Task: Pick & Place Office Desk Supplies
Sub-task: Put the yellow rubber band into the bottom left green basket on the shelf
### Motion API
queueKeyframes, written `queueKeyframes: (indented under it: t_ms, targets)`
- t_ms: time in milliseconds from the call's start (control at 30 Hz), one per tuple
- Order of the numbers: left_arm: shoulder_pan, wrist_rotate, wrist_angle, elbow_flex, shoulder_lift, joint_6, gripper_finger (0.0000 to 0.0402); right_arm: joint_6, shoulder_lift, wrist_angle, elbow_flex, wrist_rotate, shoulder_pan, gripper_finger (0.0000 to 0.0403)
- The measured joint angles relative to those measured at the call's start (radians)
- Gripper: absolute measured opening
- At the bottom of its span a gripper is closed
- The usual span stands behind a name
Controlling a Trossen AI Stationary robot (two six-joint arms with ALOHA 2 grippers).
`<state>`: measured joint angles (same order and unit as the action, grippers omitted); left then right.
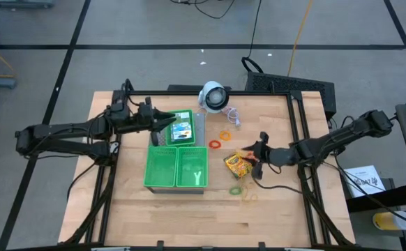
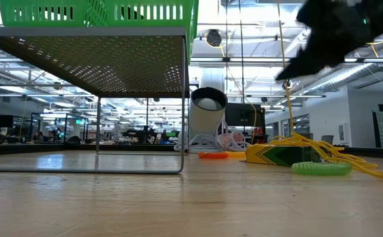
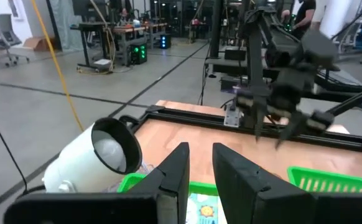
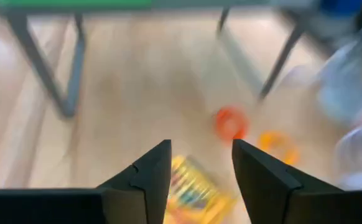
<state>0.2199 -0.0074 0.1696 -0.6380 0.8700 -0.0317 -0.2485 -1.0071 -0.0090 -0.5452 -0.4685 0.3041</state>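
Observation:
A yellow-and-green crayon box (image 1: pixel 236 164) lies flat on the table, also seen in the low view (image 2: pixel 280 155). My right gripper (image 1: pixel 254 155) hovers open just right of and above it; in its wrist view the box (image 4: pixel 193 186) shows below the gap (image 4: pixel 199 171). A blue-and-white package lies in the far compartment of the green tray (image 1: pixel 158 183). My left gripper (image 1: pixel 169 122) is level at that compartment's left rim, fingers (image 3: pixel 199 174) narrowly apart with nothing between them. Rubber bands lie loose: red (image 1: pixel 215 144), orange (image 1: pixel 224 134), green (image 1: pixel 236 189), tan (image 1: pixel 249 197).
The green tray stands raised on thin wire legs (image 2: pixel 182 131). A white round device (image 1: pixel 213 96) with a coiled cord lies at the table's far edge. Dark frame rails (image 1: pixel 297 139) run along the table's sides. Bare wood lies along the near edge.

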Motion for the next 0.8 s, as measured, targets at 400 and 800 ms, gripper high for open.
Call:
queueKeyframes:
  t_ms: [400,800]
  targets:
    - [0.000,0.000,0.023,0.000,0.092,-0.034,0.0076,-0.138,-0.231,0.031,0.048,0.212,-0.199,0.0207]
    - [-0.001,0.000,0.021,0.000,0.175,-0.056,0.0076,-0.214,-0.237,0.023,0.048,0.393,-0.319,0.0198]
